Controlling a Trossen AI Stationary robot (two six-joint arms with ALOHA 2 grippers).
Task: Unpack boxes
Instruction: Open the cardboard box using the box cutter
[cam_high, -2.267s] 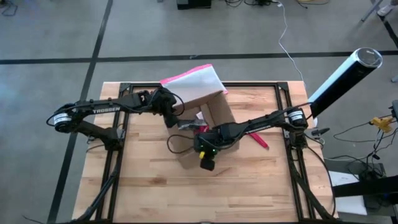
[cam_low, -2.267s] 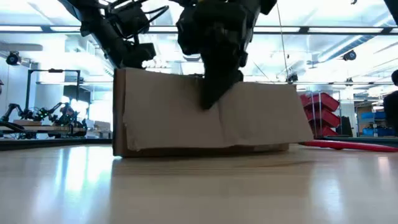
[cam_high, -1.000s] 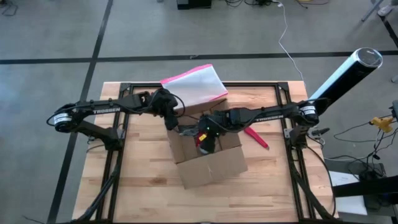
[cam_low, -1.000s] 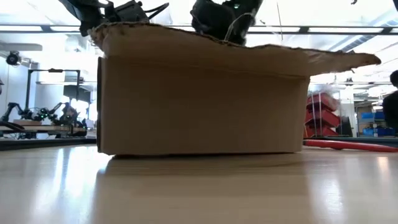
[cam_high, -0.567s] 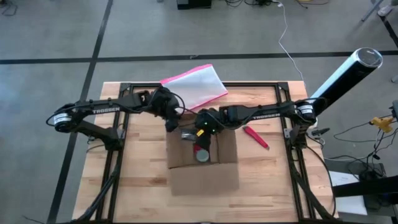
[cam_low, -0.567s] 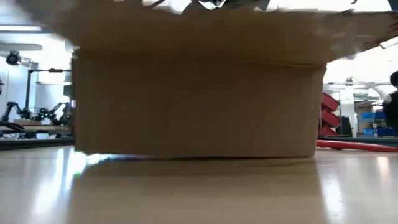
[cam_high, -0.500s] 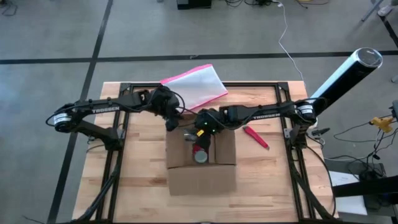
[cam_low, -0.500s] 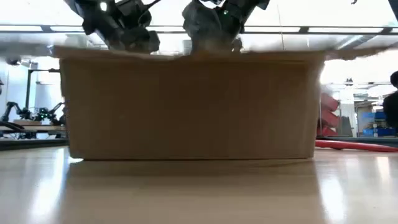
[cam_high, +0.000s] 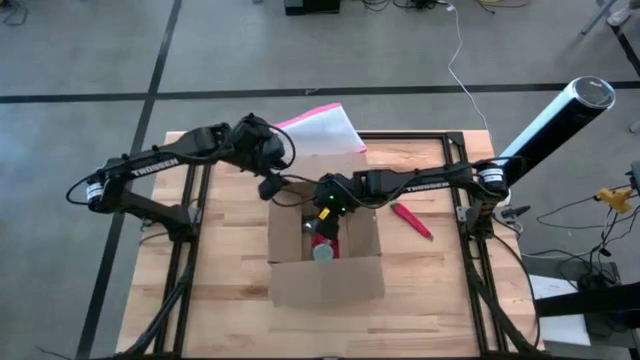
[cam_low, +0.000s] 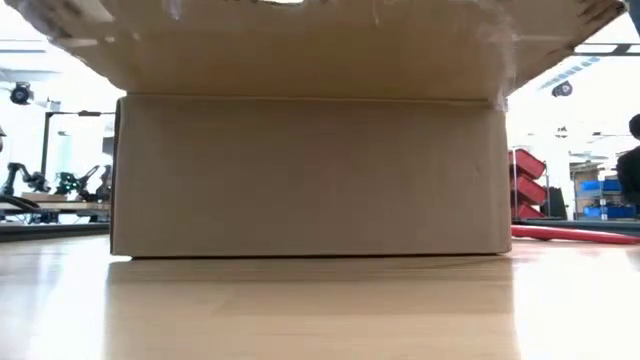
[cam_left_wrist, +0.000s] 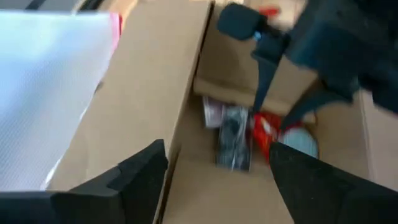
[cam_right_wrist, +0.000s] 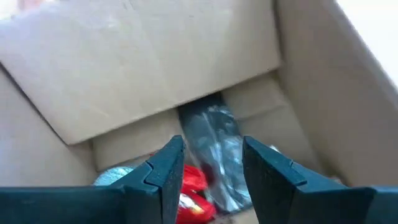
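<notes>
The brown cardboard box (cam_high: 326, 284) stands open in the middle of the table, its bottom flat on the wood (cam_low: 310, 175). Inside lie a silvery foil packet (cam_right_wrist: 214, 140), a red packet (cam_right_wrist: 194, 186) and a silver-topped can (cam_high: 322, 252). My right gripper (cam_right_wrist: 214, 163) reaches down into the box, open, its fingers on either side of the foil packet and just above it. My left gripper (cam_left_wrist: 217, 165) hangs open above the box's far left corner (cam_high: 268, 188), nothing between its fingers.
A pink-edged translucent pouch (cam_high: 322, 124) lies at the table's far edge behind the box. A red tool (cam_high: 412, 221) lies on the wood to the right of the box. The near flap (cam_low: 300, 45) leans out over the low camera.
The box has turned about and slid toward the near edge; it now sits square to the table with its near flap folded outward. My left gripper has opened, let go of the box's far left rim and risen. My right gripper has moved from the near flap down into the box.
</notes>
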